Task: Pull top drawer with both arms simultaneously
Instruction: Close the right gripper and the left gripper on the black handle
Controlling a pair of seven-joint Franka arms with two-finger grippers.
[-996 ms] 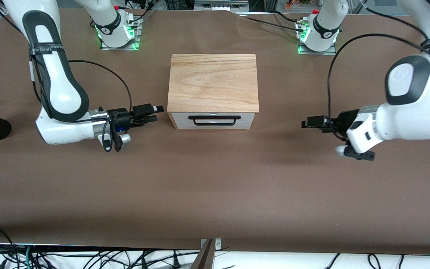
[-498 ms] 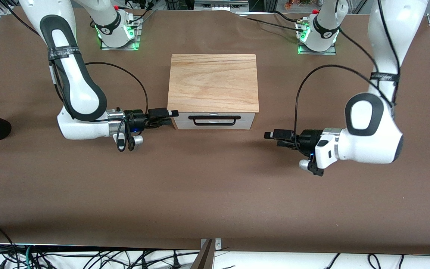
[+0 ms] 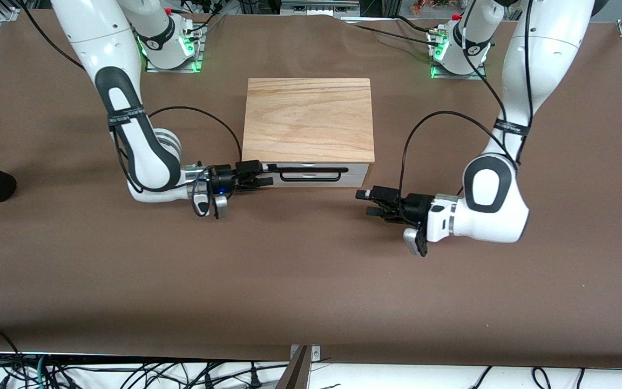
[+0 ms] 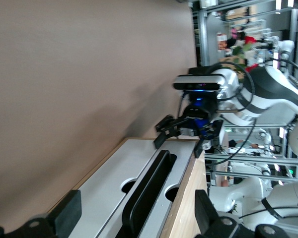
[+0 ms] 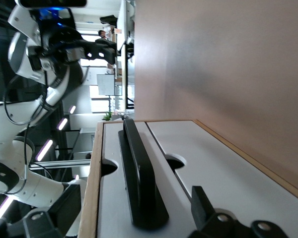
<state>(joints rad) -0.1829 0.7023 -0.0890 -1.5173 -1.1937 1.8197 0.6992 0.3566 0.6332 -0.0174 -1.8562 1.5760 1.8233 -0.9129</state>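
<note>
I see the top drawer (image 3: 309, 169) closed in the wooden cabinet (image 3: 308, 120), contents hidden. My right gripper (image 3: 268, 175) spreads its fingers around the handle (image 3: 311, 174) end; my left gripper (image 3: 367, 202) hangs spread beside the cabinet.

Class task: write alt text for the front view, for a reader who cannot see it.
Two white robot arms reach toward a closed wooden cabinet on a brown table. The right gripper, open, is at one end of the top drawer's black bar handle; the left gripper, also open, is over the table near the cabinet's front corner at the left arm's end, short of the handle.
</note>
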